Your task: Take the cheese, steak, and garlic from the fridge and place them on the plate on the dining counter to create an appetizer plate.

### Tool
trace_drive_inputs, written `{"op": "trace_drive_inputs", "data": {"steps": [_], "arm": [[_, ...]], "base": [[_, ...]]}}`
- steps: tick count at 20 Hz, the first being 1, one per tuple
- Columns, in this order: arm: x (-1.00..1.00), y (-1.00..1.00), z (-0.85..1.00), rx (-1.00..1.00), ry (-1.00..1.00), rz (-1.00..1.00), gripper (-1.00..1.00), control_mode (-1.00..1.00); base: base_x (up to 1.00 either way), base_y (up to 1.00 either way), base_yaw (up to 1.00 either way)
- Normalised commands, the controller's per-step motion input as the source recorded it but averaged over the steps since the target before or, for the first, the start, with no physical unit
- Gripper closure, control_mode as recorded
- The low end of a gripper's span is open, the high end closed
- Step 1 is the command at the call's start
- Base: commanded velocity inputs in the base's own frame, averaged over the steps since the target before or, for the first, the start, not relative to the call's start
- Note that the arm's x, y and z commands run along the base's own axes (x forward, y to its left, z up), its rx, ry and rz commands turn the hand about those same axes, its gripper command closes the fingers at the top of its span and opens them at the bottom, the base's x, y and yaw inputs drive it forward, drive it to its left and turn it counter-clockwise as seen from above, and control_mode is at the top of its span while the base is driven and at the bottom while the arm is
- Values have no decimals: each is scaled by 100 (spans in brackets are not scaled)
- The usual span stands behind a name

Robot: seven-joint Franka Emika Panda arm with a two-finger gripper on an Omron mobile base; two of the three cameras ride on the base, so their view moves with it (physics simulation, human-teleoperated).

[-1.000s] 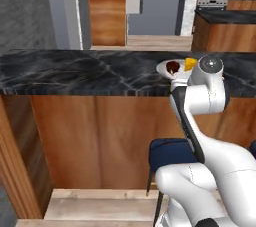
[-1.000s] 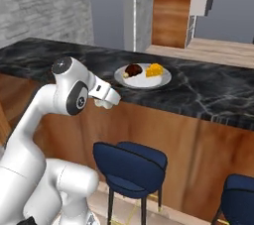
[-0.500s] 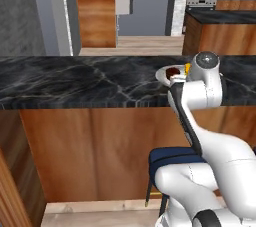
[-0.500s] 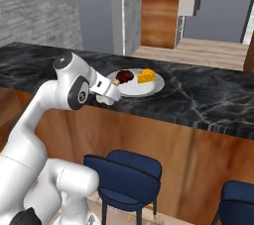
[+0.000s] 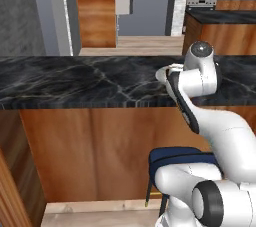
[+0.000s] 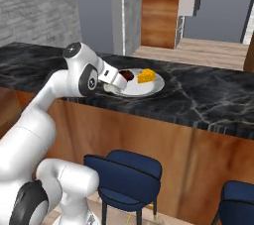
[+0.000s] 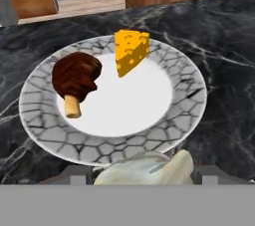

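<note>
The white plate (image 7: 185, 104) with a grey crackled rim lies on the black marble dining counter (image 7: 224, 36). On it rest the dark brown steak (image 7: 74, 76) with a bone end and the yellow cheese (image 7: 130, 50) wedge. My gripper (image 7: 144, 174) hovers at the plate's near rim, shut on the pale garlic (image 7: 145, 168), which shows between the finger tips. From the right base view, the gripper (image 6: 115, 81) hangs over the plate (image 6: 151, 88) beside the steak (image 6: 127, 75) and cheese (image 6: 146, 76). The fridge's open door is in view beyond the counter.
The dining counter (image 5: 75, 81) runs across both base views over a brown wood front (image 5: 100, 151). Navy stools (image 6: 124, 174) (image 5: 180, 158) stand under it near my base. A doorway and wood cabinets lie beyond the counter.
The base has driven closer to the counter, so both views shifted. The gripper has come from just short of the plate to over its near rim, still holding the garlic.
</note>
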Motion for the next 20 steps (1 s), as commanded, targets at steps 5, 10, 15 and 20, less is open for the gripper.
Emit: {"op": "trace_drive_inputs", "data": {"steps": [5,10,15,20], "arm": [[71,-40,-14,0,0,0,100,-100],[25,-28,-21,0,0,0,100,-100],[47,-32,-25,0,0,0,100,-100],[33,-4,-24,0,0,0,-100,-100]], "base": [[0,0,0],[0,0,0],[0,0,0],[0,0,0]]}}
